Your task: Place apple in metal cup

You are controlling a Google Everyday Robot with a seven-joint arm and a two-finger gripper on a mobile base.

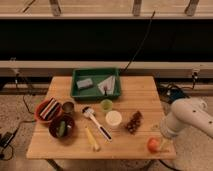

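The camera view looks down on a wooden worktop [142, 95] in front of a dark wall. The apple [153, 144] sits near the worktop's front right corner, apart from the dark grape cluster [133, 122] behind and to its left. The metal cup [68, 107] stands well away on the left side, just beside a red bowl [43, 113] that holds a striped item. In front of these is a dark bowl [62, 127] with something green inside. The white robot arm [187, 117] reaches in from the right edge, and its gripper [161, 143] hangs low just to the right of the apple. The gripper is partly open. At the back, a green tray [95, 93] holds a grey block and a pale item. Near the middle are a light green cup [106, 104], a white cup [113, 119], a white-headed utensil [95, 120] with a dark handle, and a long yellow item [91, 138].
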